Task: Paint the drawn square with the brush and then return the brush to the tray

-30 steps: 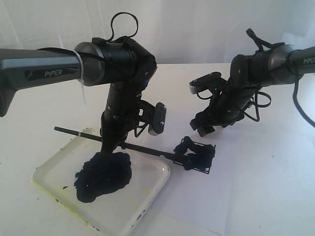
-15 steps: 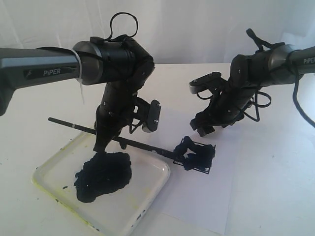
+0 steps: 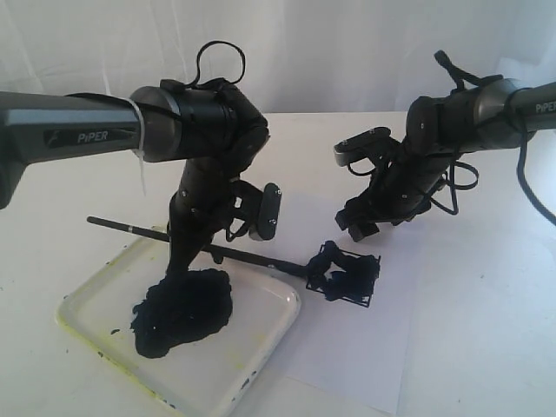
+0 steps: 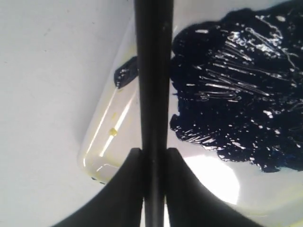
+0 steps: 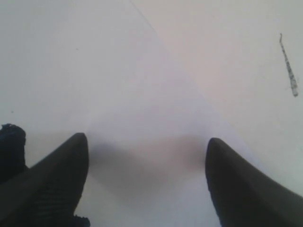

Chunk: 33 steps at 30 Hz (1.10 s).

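Observation:
My left gripper (image 3: 178,261) is shut on the brush (image 3: 252,258), a thin black stick lying nearly level above the tray's far edge. The dark tip of the brush reaches the left side of the drawn square (image 3: 345,274). That square is heavily daubed blue-black on the white paper. In the left wrist view the brush (image 4: 152,71) runs straight out between my left gripper's (image 4: 154,158) closed fingers, over the tray (image 4: 102,137) rim. The white tray (image 3: 95,308) sits front left. My right gripper (image 3: 360,228) hovers open just behind the square, and in its own view my right gripper (image 5: 147,146) holds nothing.
A big black paint blob (image 3: 182,308) fills the tray's middle and also shows as the paint blob (image 4: 236,85) beside the brush. The paper sheet (image 3: 365,347) lies right of the tray. A small dark streak (image 5: 289,71) marks the table.
The left arm has shifted slightly left with the brush, pulling its tip back towards the square's left edge. The right arm has not moved.

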Each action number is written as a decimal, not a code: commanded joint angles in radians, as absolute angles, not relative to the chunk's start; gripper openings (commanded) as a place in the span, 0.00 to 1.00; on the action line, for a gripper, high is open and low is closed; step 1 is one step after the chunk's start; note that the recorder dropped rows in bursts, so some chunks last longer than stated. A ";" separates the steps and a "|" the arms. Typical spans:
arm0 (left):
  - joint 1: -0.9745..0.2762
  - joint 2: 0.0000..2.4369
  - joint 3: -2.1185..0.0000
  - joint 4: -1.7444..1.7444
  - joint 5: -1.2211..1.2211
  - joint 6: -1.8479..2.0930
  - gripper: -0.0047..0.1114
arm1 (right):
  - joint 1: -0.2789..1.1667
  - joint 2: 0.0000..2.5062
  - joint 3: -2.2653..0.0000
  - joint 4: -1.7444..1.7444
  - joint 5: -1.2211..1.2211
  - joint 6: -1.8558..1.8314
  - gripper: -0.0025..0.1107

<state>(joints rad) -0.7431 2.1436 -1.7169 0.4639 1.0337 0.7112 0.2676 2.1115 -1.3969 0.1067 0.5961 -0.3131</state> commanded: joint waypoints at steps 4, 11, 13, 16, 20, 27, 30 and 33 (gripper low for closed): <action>-0.769 2.115 -1.712 0.395 1.017 0.782 0.04 | 0.268 2.119 -1.395 0.094 0.595 -0.318 0.60; -0.769 2.136 -1.712 0.477 0.989 0.729 0.04 | 0.268 2.119 -1.395 0.094 0.598 -0.318 0.60; -0.769 2.140 -1.712 0.465 0.958 0.722 0.04 | 0.268 2.119 -1.395 0.094 0.600 -0.318 0.60; -0.769 2.140 -1.712 0.461 0.919 0.714 0.04 | 0.268 2.119 -1.395 0.094 0.597 -0.318 0.60; -0.767 2.140 -1.712 0.462 0.910 0.714 0.04 | 0.268 2.119 -1.395 0.094 0.597 -0.318 0.60; -0.767 2.140 -1.712 0.473 0.907 0.714 0.04 | 0.268 2.119 -1.395 0.094 0.599 -0.318 0.60; -0.761 2.141 -1.712 0.471 0.906 0.714 0.04 | 0.268 2.119 -1.395 0.094 0.599 -0.318 0.60; -0.749 2.141 -1.712 0.458 0.906 0.714 0.04 | 0.268 2.119 -1.395 0.094 0.599 -0.318 0.60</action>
<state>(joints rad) -0.7595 2.1404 -1.7169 0.4696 0.8945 0.7221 0.2676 2.1115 -1.3969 0.1067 0.5942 -0.3131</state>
